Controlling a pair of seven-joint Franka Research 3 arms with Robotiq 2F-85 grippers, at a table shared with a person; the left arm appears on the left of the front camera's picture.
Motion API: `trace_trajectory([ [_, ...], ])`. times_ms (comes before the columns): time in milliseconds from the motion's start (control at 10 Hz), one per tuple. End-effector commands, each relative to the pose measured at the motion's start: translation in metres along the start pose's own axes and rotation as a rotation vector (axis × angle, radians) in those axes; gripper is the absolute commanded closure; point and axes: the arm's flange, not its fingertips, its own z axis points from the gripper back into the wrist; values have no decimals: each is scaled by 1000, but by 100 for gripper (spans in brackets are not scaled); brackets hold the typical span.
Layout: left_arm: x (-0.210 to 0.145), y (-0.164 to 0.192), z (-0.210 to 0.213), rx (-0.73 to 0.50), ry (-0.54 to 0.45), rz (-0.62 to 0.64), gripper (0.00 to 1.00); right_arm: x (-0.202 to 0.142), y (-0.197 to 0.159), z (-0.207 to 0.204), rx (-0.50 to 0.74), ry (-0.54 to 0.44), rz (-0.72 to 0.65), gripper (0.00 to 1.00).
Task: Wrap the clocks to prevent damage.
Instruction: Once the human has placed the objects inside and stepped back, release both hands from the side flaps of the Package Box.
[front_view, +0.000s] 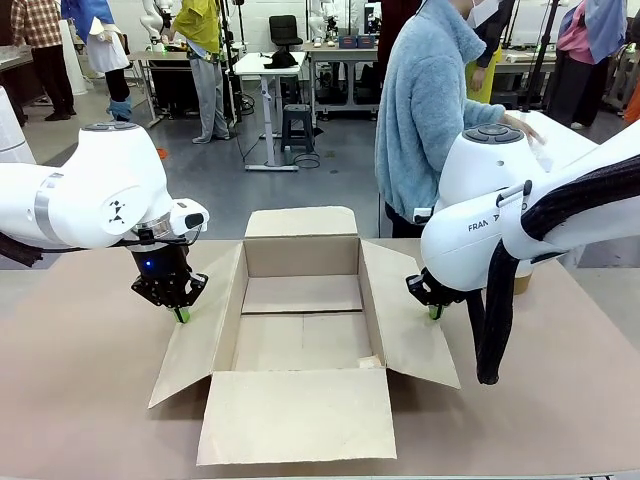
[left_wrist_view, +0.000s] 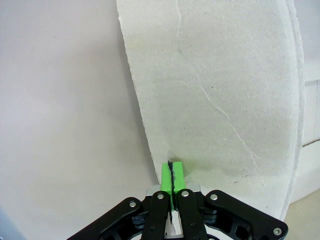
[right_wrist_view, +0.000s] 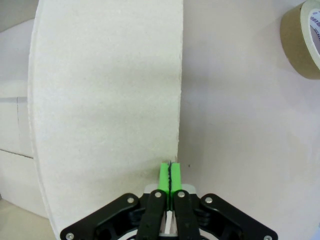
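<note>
The left gripper (front_view: 182, 313), clenched on nothing, sits at the left flap of the open brown cardboard box (front_view: 300, 345) mid-table (front_view: 80, 400), the right gripper (front_view: 435, 311) at its right flap, likewise clenched empty, while the whitish bubble-wrapped clocks bundle (front_view: 548, 135) seems to lie under a person's hand (front_view: 518, 123) near the far right edge, mostly hidden.

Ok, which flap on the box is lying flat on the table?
The front flap, nearest the camera, spread out on the table. The left flap and right flap slant downward, and the back flap sticks up.
</note>
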Motion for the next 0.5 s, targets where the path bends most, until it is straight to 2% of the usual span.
trace_trajectory([
  [0, -1, 1, 1, 1, -2, 2, 100, 0, 0, 1, -7, -5, -9, 99],
  [400, -1, 1, 1, 1, -2, 2, 100, 0, 0, 1, -7, -5, -9, 99],
])
